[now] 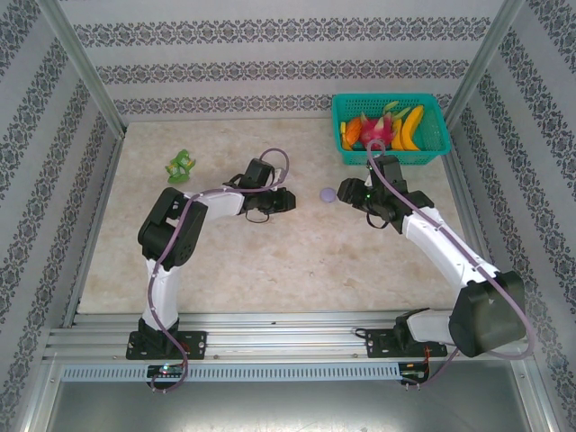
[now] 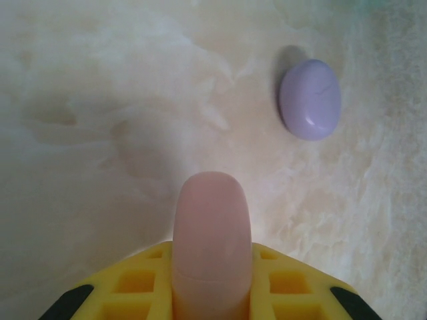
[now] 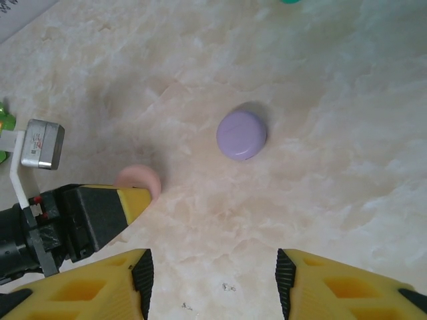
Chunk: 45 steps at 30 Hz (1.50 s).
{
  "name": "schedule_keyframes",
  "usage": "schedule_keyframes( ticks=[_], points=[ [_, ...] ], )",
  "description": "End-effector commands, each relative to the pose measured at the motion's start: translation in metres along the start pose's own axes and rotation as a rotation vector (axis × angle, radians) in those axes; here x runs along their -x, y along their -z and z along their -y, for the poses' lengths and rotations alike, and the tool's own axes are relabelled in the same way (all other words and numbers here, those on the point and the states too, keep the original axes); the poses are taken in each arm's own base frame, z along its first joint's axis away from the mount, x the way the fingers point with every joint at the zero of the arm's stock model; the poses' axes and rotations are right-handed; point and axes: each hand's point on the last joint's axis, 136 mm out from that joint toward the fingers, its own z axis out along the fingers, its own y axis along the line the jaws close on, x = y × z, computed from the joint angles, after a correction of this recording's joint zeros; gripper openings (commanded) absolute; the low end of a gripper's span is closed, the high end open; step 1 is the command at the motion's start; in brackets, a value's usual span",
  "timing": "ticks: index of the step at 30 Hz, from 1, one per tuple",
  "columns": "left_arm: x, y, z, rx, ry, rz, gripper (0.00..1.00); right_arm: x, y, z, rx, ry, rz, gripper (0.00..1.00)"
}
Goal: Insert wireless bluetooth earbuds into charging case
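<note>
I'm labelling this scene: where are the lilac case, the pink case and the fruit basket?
lilac case (image 3: 241, 135): right wrist view, centre of its top.
pink case (image 2: 211, 220): left wrist view, middle of visible face.
fruit basket (image 1: 414, 156): top external view, near wall.

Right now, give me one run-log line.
left gripper: shut on pink case | right gripper: open, empty | lilac case: closed, on table

No legible text, red mark on silver module (image 3: 41, 143) unreadable
</note>
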Motion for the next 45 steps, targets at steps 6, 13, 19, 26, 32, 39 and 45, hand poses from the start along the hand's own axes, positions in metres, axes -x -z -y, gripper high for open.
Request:
schedule_keyframes(
  ticks=[6, 13, 19, 26, 32, 39, 45],
  points=[
    [-0.001, 0.004, -0.028, 0.058, 0.062, -0.034, 0.42, 0.009, 0.015, 0.003, -0.004, -0.017, 0.053, 0.57],
    [0.009, 0.028, -0.033, 0.088, 0.047, 0.011, 1.00, 0.014, 0.027, 0.005, -0.003, -0.025, 0.077, 0.66],
    [0.035, 0.091, -0.030, 0.145, 0.001, 0.125, 1.00, 0.023, 0.039, 0.020, -0.047, -0.017, 0.126, 0.98],
    [0.062, 0.194, -0.020, 0.315, -0.203, 0.394, 1.00, 0.044, 0.049, 0.067, -0.295, 0.086, 0.275, 0.98],
    [0.052, 0.277, -0.031, 0.560, -0.520, 0.761, 1.00, 0.050, 0.037, 0.114, -0.476, 0.196, 0.398, 0.98],
    [0.017, 0.293, -0.110, 0.790, -0.449, 0.781, 1.00, 0.054, 0.029, 0.150, -0.534, 0.226, 0.481, 0.98],
    [0.004, 0.292, -0.157, 0.835, -0.369, 0.871, 1.00, 0.051, 0.013, 0.170, -0.571, 0.326, 0.531, 0.98]
  ],
)
